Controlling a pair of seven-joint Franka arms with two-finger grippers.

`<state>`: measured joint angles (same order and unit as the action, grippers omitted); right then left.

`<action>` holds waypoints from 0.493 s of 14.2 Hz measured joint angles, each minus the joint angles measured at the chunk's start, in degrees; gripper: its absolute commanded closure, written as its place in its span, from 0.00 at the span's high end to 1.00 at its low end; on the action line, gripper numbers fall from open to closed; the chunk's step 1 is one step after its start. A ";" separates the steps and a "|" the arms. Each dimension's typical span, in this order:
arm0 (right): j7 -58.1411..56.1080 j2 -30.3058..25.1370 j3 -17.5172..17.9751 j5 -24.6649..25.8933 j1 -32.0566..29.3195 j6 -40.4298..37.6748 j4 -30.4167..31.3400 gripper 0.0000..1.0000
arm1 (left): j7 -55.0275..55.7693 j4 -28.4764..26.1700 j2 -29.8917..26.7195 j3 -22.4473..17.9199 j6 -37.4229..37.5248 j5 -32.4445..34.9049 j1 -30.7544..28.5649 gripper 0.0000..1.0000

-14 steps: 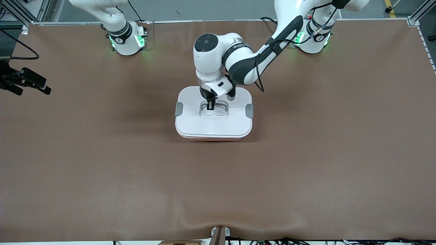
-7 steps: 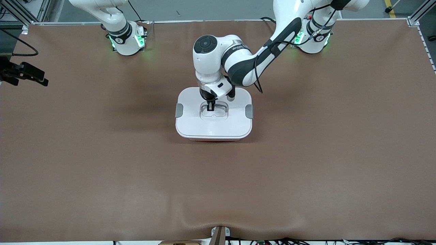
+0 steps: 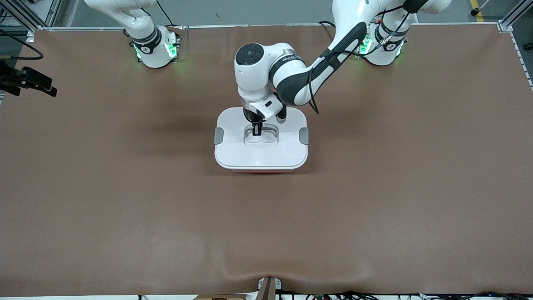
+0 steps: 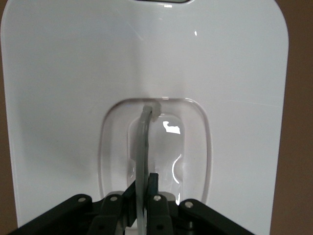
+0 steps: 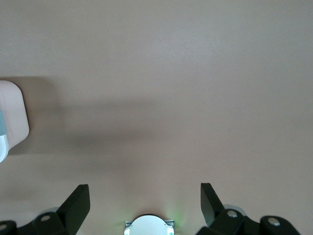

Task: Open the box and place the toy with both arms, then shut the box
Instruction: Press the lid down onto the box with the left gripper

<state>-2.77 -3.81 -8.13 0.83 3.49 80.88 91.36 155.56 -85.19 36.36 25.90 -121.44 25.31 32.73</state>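
The box (image 3: 261, 141) sits mid-table, lid (image 4: 146, 73) on. The left gripper (image 3: 257, 130) is clamped on the lid's clear handle (image 4: 144, 147). The right gripper (image 5: 145, 200) hangs spread wide over the table's (image 3: 374, 208) edge at the right arm's end.

Bright even light, lid (image 4: 146, 63) glare, perhaps soft shadows

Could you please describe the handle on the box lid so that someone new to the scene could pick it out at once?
Mid-table on the brown mat sits the rounded pink plastic box with a white lid. An oval recess in the lid's middle holds the thin clear plastic handle, where the left gripper has its jaws shut on it. Unlike the grey side clips, it is see-through.
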 measured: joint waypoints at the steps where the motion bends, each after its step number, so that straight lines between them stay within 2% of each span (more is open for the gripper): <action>1: -0.01 0.00 0.05 0.00 0.00 0.65 0.00 1.00 | 0.00 0.00 0.00 0.00 0.01 0.04 0.01 0.16; 2: -0.01 0.00 0.05 0.00 0.00 1.53 0.00 1.00 | 0.00 0.05 0.00 -0.02 0.01 0.09 0.01 0.63; 3: -0.02 0.00 0.03 0.00 0.00 2.08 0.00 1.00 | -0.01 0.13 0.00 -0.04 0.00 0.17 0.00 0.88; 4: -0.02 0.00 0.03 -0.01 0.00 2.38 -0.02 1.00 | -0.27 0.23 0.00 -0.05 0.00 0.37 0.00 1.00; 7: -0.04 0.00 0.21 -0.02 0.01 2.82 -0.50 1.00 | -0.99 1.05 -0.23 -0.05 0.02 1.49 -0.02 1.00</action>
<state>-2.80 -3.81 -7.92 0.81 3.50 83.70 90.87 154.57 -84.14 36.14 25.85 -121.42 26.80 32.71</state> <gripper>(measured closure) 0.000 0.480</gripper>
